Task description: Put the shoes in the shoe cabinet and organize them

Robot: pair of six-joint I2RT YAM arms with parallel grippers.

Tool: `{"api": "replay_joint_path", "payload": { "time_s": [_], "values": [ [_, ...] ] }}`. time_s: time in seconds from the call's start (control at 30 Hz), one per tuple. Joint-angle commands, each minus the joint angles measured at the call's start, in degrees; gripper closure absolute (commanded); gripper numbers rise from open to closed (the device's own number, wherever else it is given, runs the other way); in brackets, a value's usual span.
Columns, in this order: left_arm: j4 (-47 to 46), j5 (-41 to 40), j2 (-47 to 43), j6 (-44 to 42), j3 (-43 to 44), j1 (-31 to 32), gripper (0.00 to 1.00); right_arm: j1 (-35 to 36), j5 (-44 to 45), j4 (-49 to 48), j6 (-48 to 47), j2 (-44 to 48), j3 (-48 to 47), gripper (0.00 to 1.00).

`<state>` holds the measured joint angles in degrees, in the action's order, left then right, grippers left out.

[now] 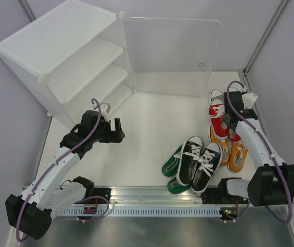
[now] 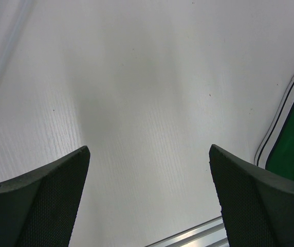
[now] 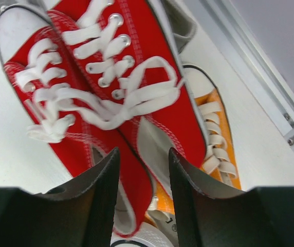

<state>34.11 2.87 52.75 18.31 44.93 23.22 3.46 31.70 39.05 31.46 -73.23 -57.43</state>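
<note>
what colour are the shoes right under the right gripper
Red; the red shoes show best in the right wrist view.

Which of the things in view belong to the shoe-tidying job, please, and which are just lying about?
For the job: red shoes, orange shoes, black shoes, green shoes, grey shoes (mostly hidden), white cabinet, its clear door.
Just there: metal rail at the near edge.

Bright, even overhead light w/ soft shadows; red shoes [image 3: 183, 118] slightly blurred close-up, table [image 2: 136, 103] mildly glary.
</note>
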Motion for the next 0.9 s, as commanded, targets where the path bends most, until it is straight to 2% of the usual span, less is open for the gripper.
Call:
{"api": "replay_joint_path", "payload": {
  "time_s": [0.0, 0.23, 0.43, 0.63, 0.73, 0.87],
  "values": [
    [-2.03, -1.47, -1.16, -1.96, -0.28, -0.19, 0.00, -2.31, 5.29, 4.45, 2.99, 1.43, -0.76, 0.51],
    [-1.94, -2.52, -1.69, -2.05, -0.54, -0.11, 0.00, -5.57, 6.97, 3.58, 5.36, -0.07, 1.53, 0.50],
    [-2.03, -2.26, -1.60, -2.13, -0.45, -0.19, 0.00, -6.72, 6.18, -0.80, 5.45, -5.07, 2.67, 0.49],
    [-1.94, -2.35, -1.69, -2.05, -0.54, -0.19, 0.00, -7.15, 2.49, -2.93, 4.58, -7.71, 2.94, 0.46],
    [-1.94, -2.35, -1.51, -2.13, -0.54, -0.11, 0.00, -7.07, -1.29, -3.63, 3.25, -6.84, 3.20, 0.41],
    [-2.03, -2.52, -1.33, -2.05, -0.54, -0.19, 0.00, -7.33, 2.65, -3.54, 3.34, -6.66, 4.25, 0.43]
  ]
}}
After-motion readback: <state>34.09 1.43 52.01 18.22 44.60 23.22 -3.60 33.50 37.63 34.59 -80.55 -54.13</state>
